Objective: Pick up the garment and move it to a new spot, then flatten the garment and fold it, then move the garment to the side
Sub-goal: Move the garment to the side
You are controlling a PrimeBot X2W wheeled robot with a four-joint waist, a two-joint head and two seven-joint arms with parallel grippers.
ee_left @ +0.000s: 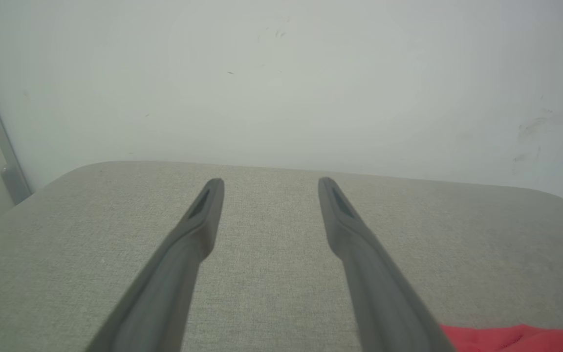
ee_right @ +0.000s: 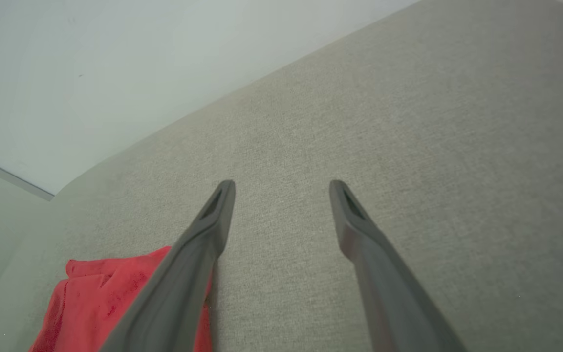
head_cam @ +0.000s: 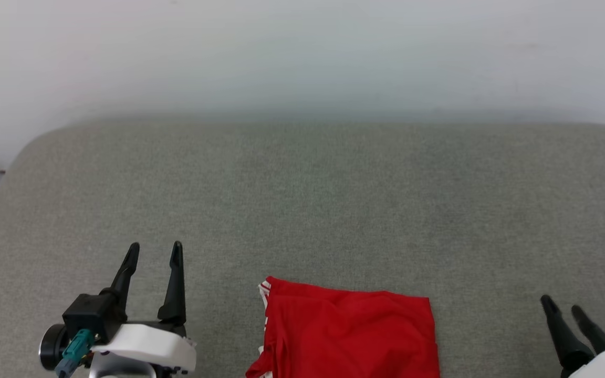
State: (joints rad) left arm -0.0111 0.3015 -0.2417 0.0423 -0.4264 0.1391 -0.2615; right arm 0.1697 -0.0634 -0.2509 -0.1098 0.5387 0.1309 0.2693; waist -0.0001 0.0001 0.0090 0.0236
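Folded red, the garment (head_cam: 350,336) lies on the grey upholstered surface (head_cam: 302,199), between the two grippers and touching neither. Left gripper (head_cam: 156,244) has its jaws spread wide and empty; right gripper (head_cam: 560,304) likewise, wide apart, holding nothing. Beyond both sets of fingertips rises a pale wall (head_cam: 302,52).

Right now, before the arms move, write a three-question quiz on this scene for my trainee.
1. True or false: the garment lies on the grey cushion between the left fingers and the right fingers, touching neither.
2. The left fingers are: A) open and empty, B) shut on the garment, C) shut and empty.
3. Fill in: the garment is mostly ____.
Key: 1 true; 2 A; 3 red.
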